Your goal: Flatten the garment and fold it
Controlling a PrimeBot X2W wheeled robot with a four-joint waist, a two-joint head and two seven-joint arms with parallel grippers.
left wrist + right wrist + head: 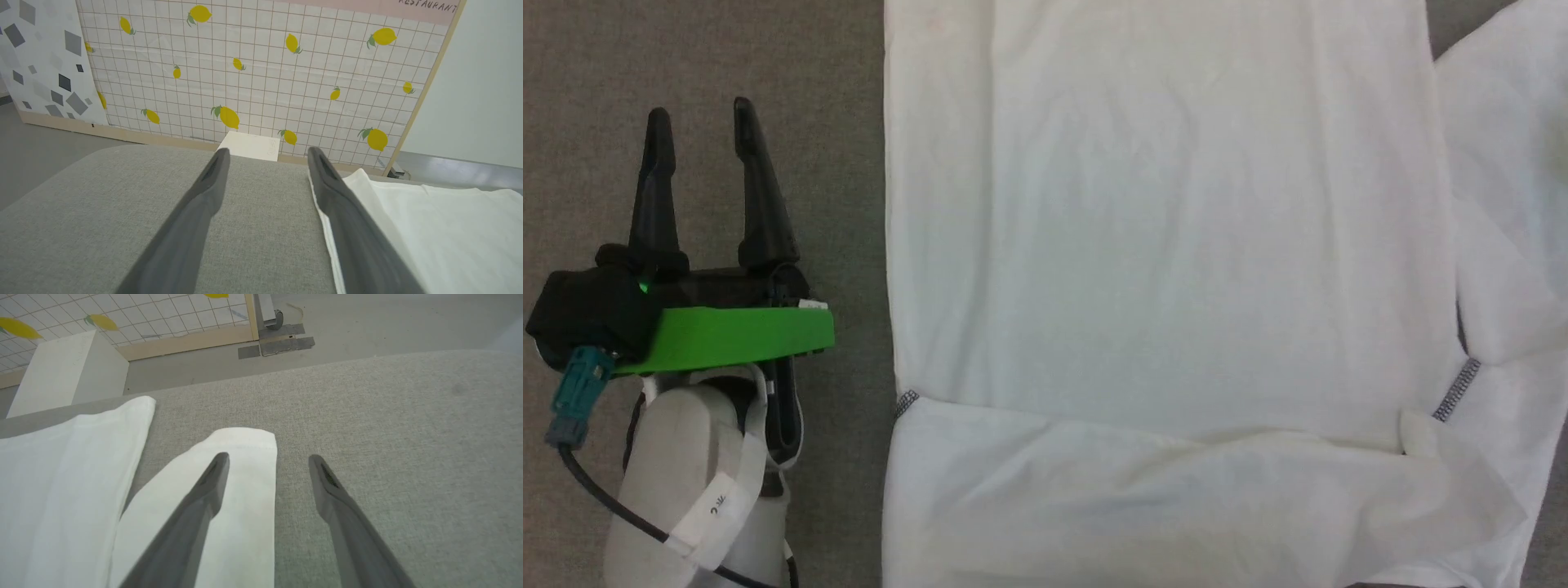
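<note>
A: Two long dark fingers of the left gripper [700, 110] stand spread and empty in the head view. They are over the grey woven cloth surface [833, 73], left of the white thin long-sleeved garment [1176, 245] and apart from it.
B: And the shirt itself?
A: Its body lies flat in the middle, and a fold crosses the near part. The right sleeve [1511, 163] spills loose to the right, creased.
B: Left wrist view?
A: That gripper's fingers are apart, holding nothing, and the right one lines up with the garment's left edge. Past the far end sit a small white box [250, 146] and a lemon-printed tiled wall panel [265, 81].
B: Right wrist view?
A: The right gripper [268, 457] is wide open as well. One finger is above the sleeve near its cuff, the other above bare grey cloth. I cannot tell whether they touch.
B: Risks?
A: I'd judge the thin fabric could slip from a shallow pinch. A dragging fingertip could bunch the sleeve and rumple the flat body. Catching a second layer would skew the fold.
</note>
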